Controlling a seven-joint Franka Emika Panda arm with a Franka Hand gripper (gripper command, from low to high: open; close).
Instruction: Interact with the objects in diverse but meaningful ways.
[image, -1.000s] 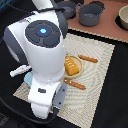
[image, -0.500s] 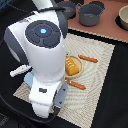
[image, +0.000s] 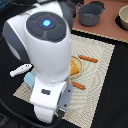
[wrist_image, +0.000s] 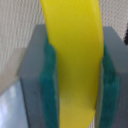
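Firmly clenched on the yellow banana (wrist_image: 72, 60) between green fingers (wrist_image: 50, 85), yet liable to drop it if jolted sideways.

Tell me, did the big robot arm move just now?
Yes. In the exterior view the robot arm covers a different part of the woven placemat than before. The wrist view shows its jaws shut on the yellow banana.

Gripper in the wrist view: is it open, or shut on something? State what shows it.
Shut on the yellow banana. Both green pads of the gripper press against the banana's sides, with no gap visible between pad and fruit.
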